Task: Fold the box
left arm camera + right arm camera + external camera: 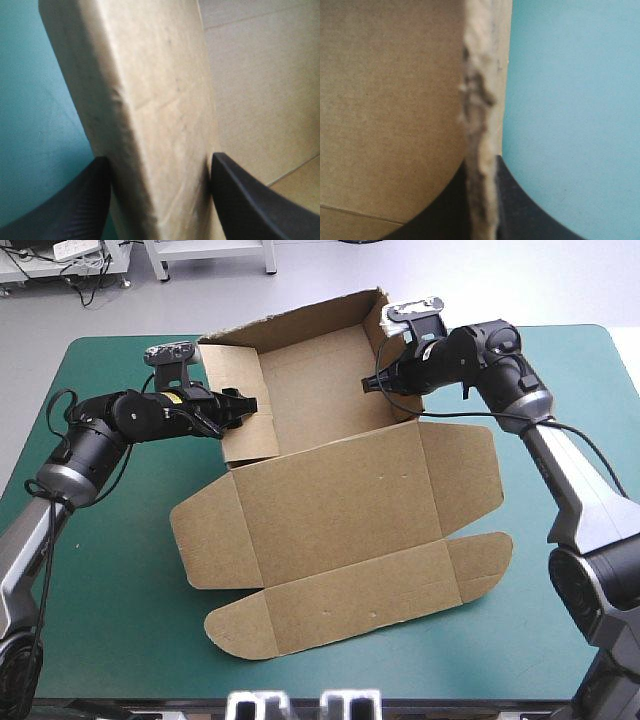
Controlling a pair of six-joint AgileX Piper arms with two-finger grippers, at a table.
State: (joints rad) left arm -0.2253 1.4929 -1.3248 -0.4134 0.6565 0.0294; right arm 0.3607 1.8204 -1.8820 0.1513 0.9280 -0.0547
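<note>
Judging the brown cut-board box [330,500] light, stiff yet crease-prone, grasp walls near folds; left gripper [245,405] is closing on one raised wall and right gripper [372,383] clamps another between its fingers [240,205].

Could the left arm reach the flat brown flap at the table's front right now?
Probably yes: nothing lies over the flat brown lid flap. But the left gripper is closing on the left wall of the brown cardboard box, so it must back off first.

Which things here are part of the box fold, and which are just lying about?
In the job: box; left gripper, closing on its left wall; right gripper, shut on its right wall.
Just there: teal-green cover.
</note>
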